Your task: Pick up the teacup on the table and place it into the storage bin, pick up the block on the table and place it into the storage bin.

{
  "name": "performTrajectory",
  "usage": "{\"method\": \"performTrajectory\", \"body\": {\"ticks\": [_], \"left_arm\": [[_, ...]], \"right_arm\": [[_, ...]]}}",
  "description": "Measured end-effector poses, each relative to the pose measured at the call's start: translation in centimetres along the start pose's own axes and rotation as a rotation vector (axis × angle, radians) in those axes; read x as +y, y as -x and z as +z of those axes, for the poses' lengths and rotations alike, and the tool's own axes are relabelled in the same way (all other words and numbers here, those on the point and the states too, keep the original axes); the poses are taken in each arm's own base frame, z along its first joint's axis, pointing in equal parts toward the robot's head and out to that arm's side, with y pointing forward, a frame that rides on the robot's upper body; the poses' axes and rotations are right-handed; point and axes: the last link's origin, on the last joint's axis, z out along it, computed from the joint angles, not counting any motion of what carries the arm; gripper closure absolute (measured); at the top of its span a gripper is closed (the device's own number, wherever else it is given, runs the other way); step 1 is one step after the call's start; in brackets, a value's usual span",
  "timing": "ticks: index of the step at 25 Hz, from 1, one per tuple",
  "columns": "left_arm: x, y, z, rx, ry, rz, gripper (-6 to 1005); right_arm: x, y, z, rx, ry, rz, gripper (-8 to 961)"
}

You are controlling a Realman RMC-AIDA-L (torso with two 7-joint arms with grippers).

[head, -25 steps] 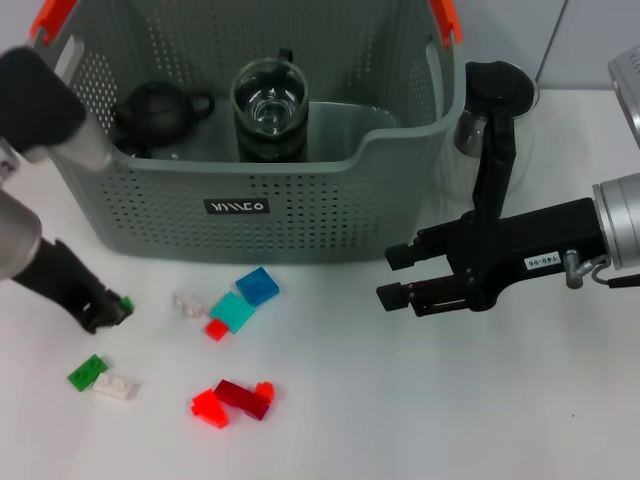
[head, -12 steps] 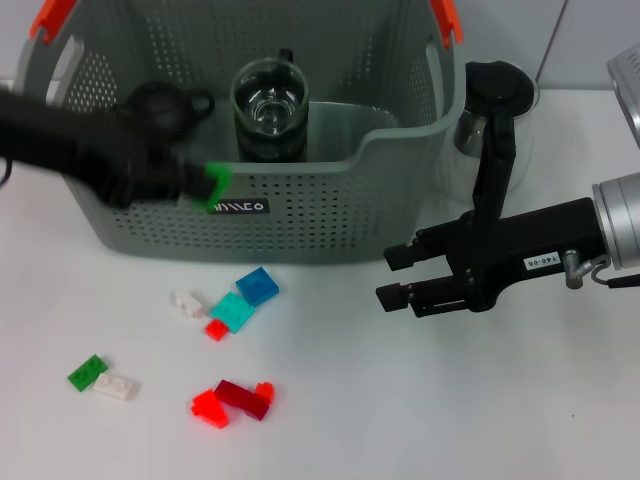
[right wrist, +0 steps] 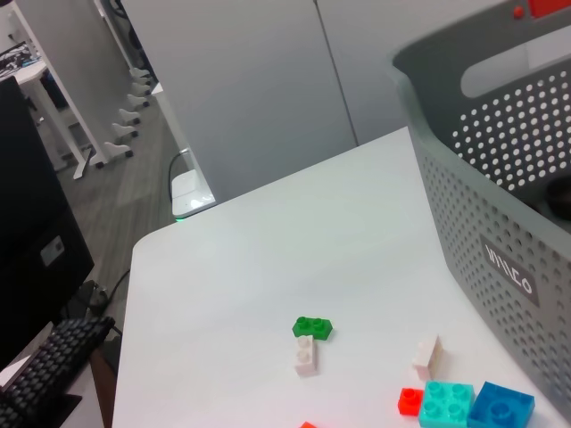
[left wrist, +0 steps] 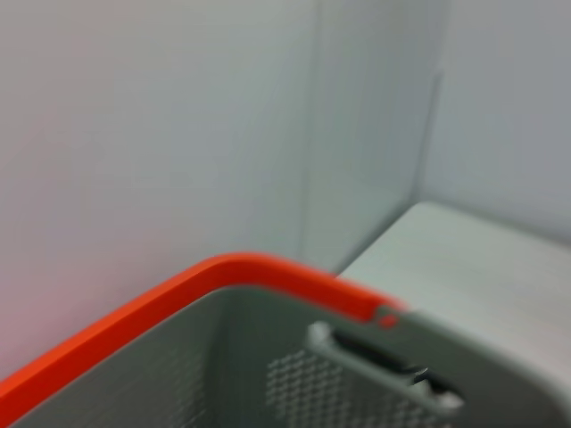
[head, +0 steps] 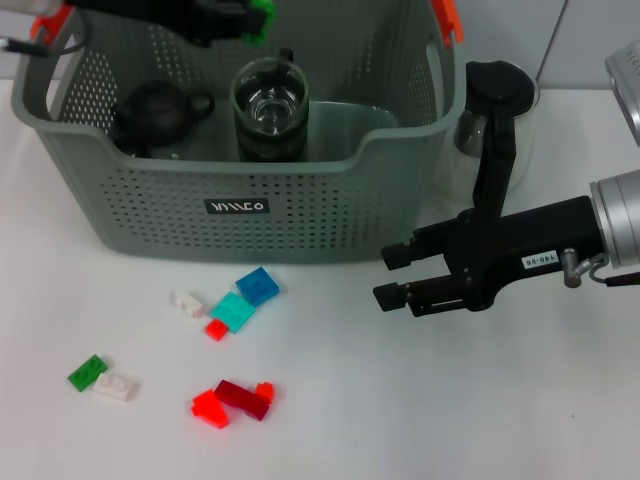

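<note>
Bright, even overhead light; soft shadows under the storage bin [head: 250, 190] on the table [head: 400, 420]. Left wrist view is blurred.

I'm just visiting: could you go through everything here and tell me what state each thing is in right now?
Storage bin: upright on the table, holding a teapot and a glass cup.
Left gripper: above the bin, jaws shut on a green block.
Right gripper: beside the bin, jaws open, empty.
Black teapot: upright in the bin.
Glass cup: upright in the bin.
Loose blocks: lying on the table.
</note>
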Motion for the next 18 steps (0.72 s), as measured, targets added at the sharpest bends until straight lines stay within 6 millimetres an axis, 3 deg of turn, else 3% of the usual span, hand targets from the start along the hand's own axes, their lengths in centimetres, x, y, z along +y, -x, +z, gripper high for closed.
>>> {"method": "performTrajectory", "body": {"ticks": [7,18], "left_arm": [[-1.7,0.7,5.6,-0.135,-0.14,0.057,896],[-1.3,2.2,10.5,-0.274,-0.2,0.15,897]], "right_arm": [[-0.1,0.1,0.0,-0.002,-0.007,-0.003,344],[-0.2,0.2,0.0,-0.002,-0.01,-0.007,344]]}}
